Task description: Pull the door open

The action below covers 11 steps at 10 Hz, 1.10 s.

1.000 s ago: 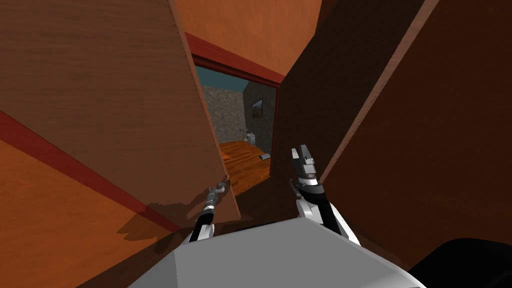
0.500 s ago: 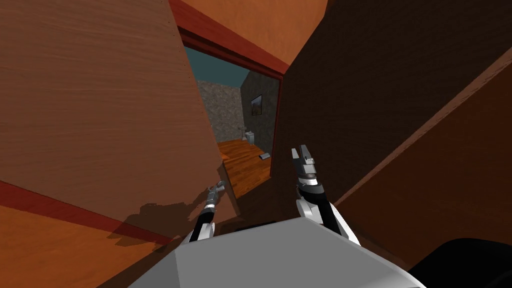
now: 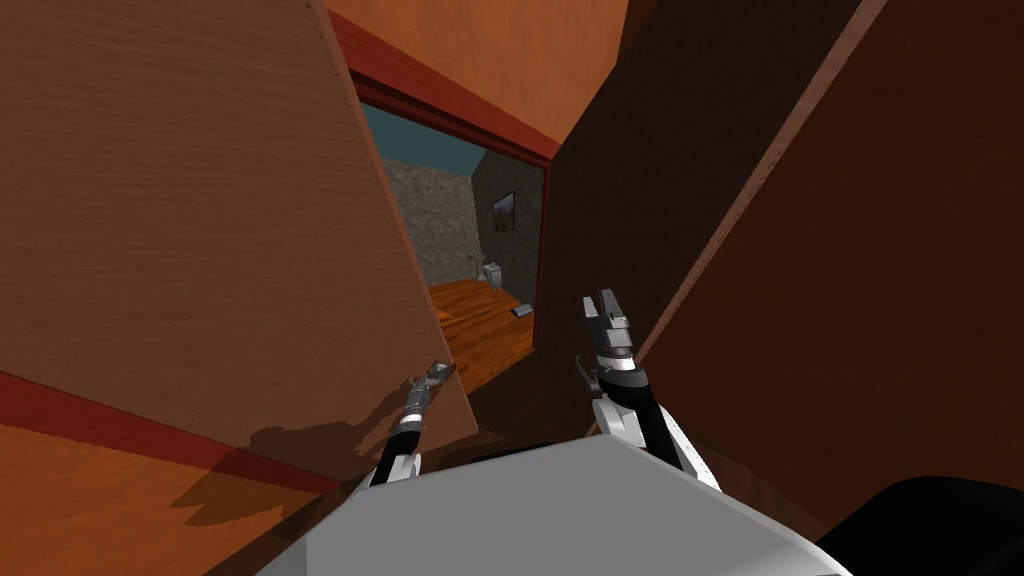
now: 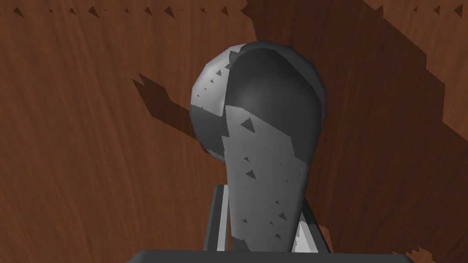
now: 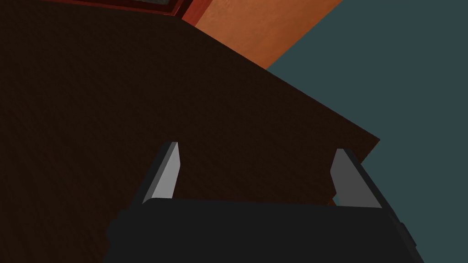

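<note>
The brown wooden door [image 3: 220, 250] stands partly open on my left, its free edge near the middle of the head view. My left gripper [image 3: 437, 372] reaches to that edge low down. In the left wrist view, the left gripper [image 4: 263, 201] is shut on the grey door handle [image 4: 265, 137], whose rounded end sticks out past the fingers [image 4: 218, 214] against the door's brown face [image 4: 91, 137]. My right gripper [image 3: 603, 303] is raised beside the dark wall [image 3: 620, 220]. In the right wrist view, the right gripper [image 5: 256, 155] is open and holds nothing.
A red door frame [image 3: 440, 100] borders the gap [image 3: 470, 260]. Beyond it lie a wood floor [image 3: 480, 325], a white fixture [image 3: 493, 272], a small grey object [image 3: 521, 311] and a wall picture [image 3: 502, 211]. A dark brown panel [image 3: 860, 300] stands close on my right.
The head view has swayed and rolled. The door's edge has come slightly further left with my left gripper still on the handle. My right arm has held still.
</note>
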### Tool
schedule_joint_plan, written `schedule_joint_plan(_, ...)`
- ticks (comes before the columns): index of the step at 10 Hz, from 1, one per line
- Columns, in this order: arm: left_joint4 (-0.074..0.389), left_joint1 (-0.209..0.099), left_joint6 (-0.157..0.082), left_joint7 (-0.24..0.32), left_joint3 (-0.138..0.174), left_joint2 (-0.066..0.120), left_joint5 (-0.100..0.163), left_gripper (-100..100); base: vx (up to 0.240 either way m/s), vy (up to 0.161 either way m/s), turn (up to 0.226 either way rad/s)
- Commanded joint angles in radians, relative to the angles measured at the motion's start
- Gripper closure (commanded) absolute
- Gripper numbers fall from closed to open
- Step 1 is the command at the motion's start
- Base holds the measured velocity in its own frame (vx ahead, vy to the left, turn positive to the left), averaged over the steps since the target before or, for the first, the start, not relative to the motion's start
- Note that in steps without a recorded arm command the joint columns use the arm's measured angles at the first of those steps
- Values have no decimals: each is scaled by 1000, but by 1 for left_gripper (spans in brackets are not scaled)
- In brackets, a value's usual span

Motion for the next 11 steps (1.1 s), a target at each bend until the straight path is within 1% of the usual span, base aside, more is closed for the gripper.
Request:
schedule_joint_plan(1,5,11,-16,26,-13,13,-2,100,-176,-39,-199)
schedule_joint_plan(6,24,59,-79,119,-44,91,-4,100,-139,-20,-173)
schedule_joint_plan(10,37,93,-123,186,-65,145,-5,100,-78,9,-110)
schedule_joint_plan(11,35,89,-110,172,-56,142,-2,100,-30,17,-14)
